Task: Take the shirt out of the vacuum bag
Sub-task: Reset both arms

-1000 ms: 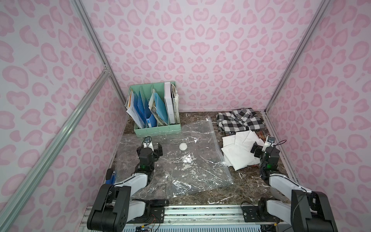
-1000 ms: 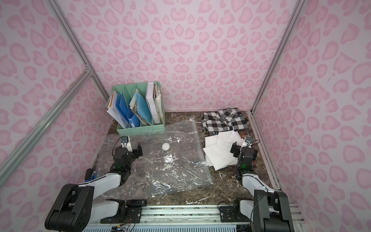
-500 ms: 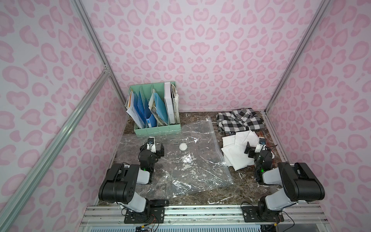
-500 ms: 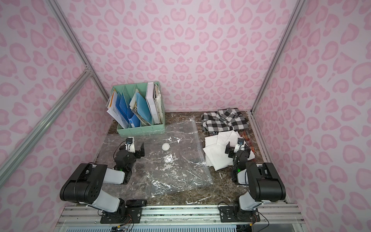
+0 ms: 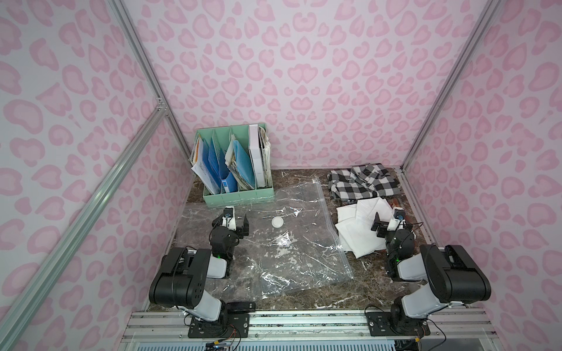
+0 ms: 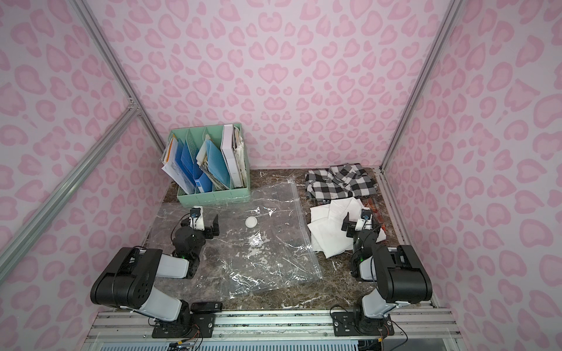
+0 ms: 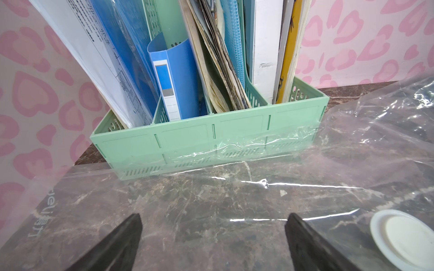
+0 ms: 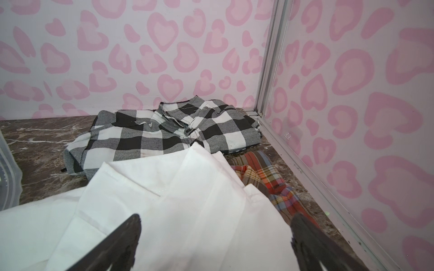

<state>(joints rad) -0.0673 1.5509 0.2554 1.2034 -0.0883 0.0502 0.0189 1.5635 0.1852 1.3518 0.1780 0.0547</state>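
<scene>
The vacuum bag (image 5: 298, 209) lies flat and looks empty. The white shirt (image 5: 359, 234) sits just beside its zip edge, so the job seems done. The left gripper (image 7: 213, 218) hangs over the bag, jaws wide and empty. The right gripper (image 8: 216, 218), equally spread and empty, hangs over the shirt. Lift both straight clear (snag neither film nor cloth).

Count:
- 1 bag
- 1 valve disc (image 5: 277, 222)
- 3 garments beyond the zip edge, including a checked shirt (image 5: 362, 182) and a plaid cloth (image 8: 267, 178)
- 1 file organiser (image 5: 240, 194) touching the bag's far edge

both arms sit folded low, left gripper (image 5: 231, 225) and right gripper (image 5: 391, 226) each gaping wide, pointing forward.
</scene>
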